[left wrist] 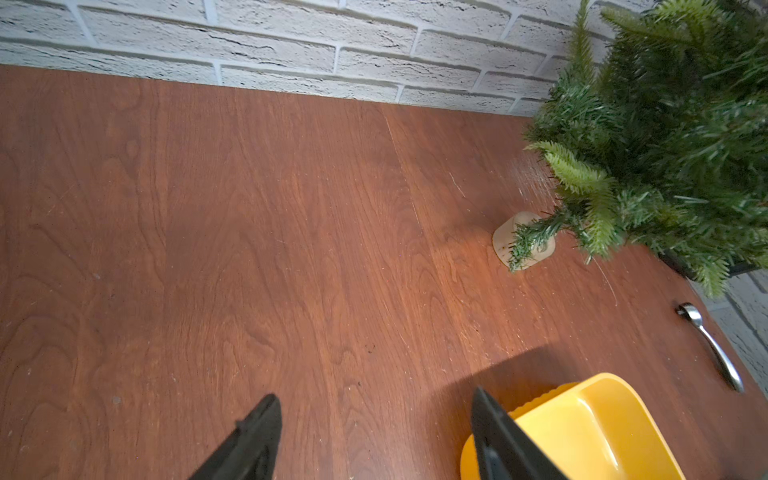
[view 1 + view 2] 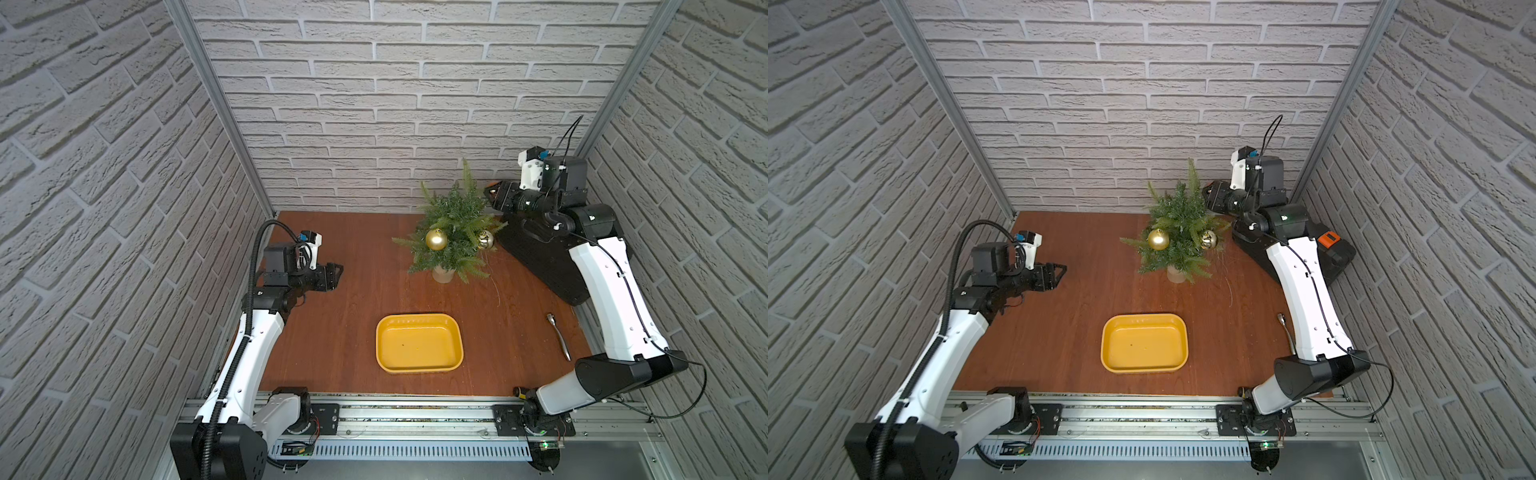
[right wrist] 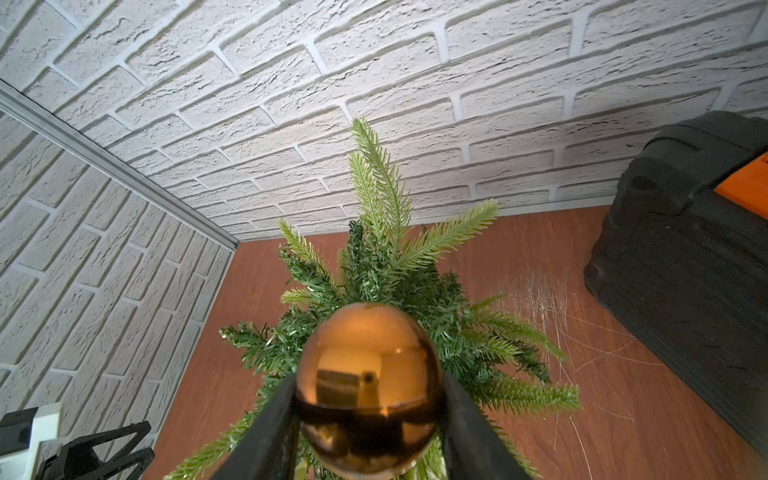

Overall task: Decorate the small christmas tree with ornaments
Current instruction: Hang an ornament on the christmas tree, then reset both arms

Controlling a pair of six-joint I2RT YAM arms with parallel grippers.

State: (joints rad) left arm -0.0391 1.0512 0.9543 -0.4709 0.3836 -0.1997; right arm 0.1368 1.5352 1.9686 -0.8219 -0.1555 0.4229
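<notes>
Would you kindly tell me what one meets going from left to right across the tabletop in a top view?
Left gripper → yellow tray → shiny gold ball → spoon. The tree and the matte gold ball overlap the tray's span, so they are left out.

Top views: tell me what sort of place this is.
Probably a robot test cell, not a home: brick-look panels, left arm and right arm bolted to an aluminium rail, and a staged small christmas tree.
</notes>
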